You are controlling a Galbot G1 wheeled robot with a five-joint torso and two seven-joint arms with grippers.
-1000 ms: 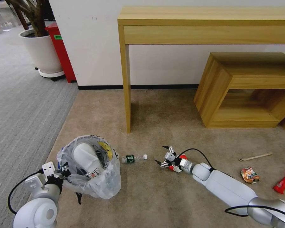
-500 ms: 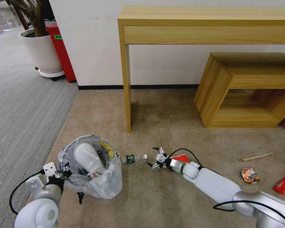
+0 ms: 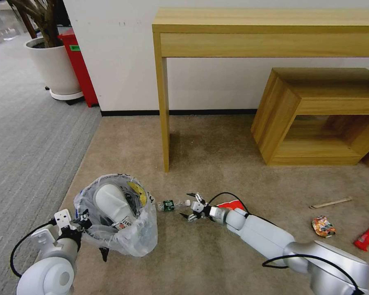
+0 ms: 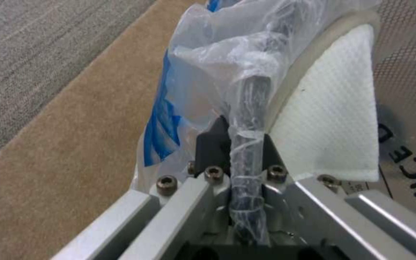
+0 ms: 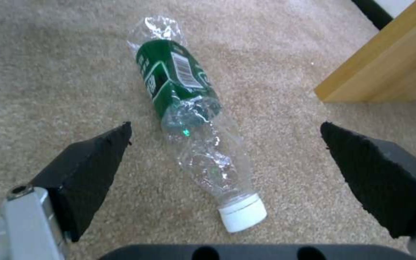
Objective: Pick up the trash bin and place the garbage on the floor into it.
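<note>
Lying on the carpet, the bottle [image 5: 193, 119] sits between the right gripper [image 5: 227, 173]'s spread fingers [image 5: 92, 169], untouched

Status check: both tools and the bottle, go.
Left tool shut on trash bin rim. Right tool open, straddling the bottle's cap end on the carpet. Nothing in between.

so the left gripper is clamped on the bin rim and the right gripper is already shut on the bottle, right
Not quite. The right gripper is open: in the right wrist view its fingers stand wide on either side of the bottle, not touching it. The left gripper is indeed clamped on the trash bin rim.
</note>
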